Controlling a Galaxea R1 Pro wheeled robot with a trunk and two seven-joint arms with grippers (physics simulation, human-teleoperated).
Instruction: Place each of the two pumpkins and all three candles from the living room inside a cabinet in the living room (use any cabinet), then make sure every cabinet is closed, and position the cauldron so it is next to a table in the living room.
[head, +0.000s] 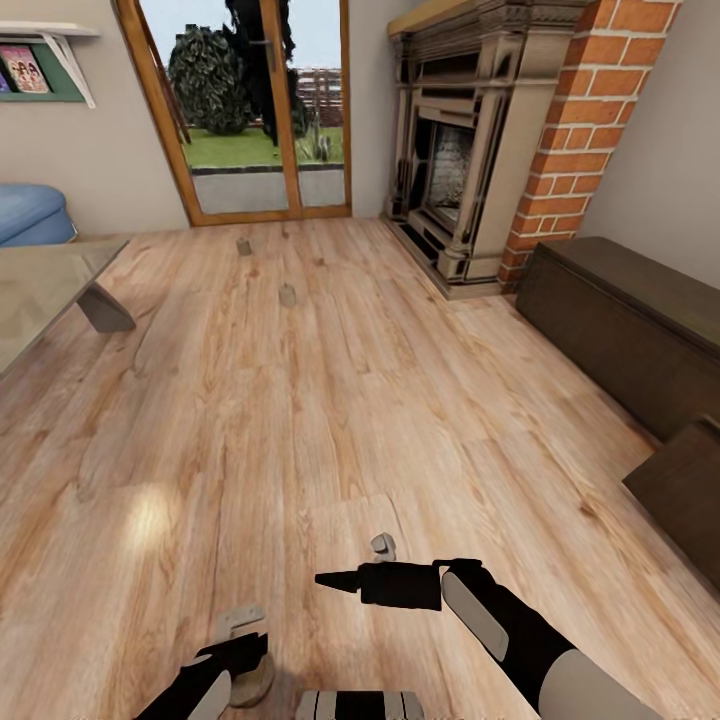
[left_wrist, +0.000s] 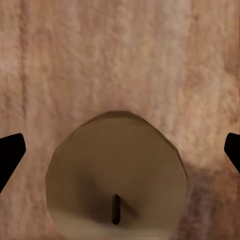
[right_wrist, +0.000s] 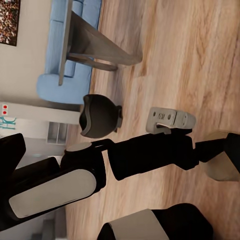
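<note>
A beige candle with a dark wick stands on the wood floor directly beneath my left gripper. That gripper is open, its black fingertips wide apart on either side and clear of the wax. The head view shows this gripper low at the front, over the candle. Two more candles stand farther off toward the glass door. My right gripper hovers open nearby, holding nothing. The black cauldron sits on the floor near the table. The dark-brown cabinet runs along the right wall.
The grey glossy table is at the left, with a blue sofa behind it. A brick fireplace stands at the back right. A dark-brown panel juts out from the cabinet's near end.
</note>
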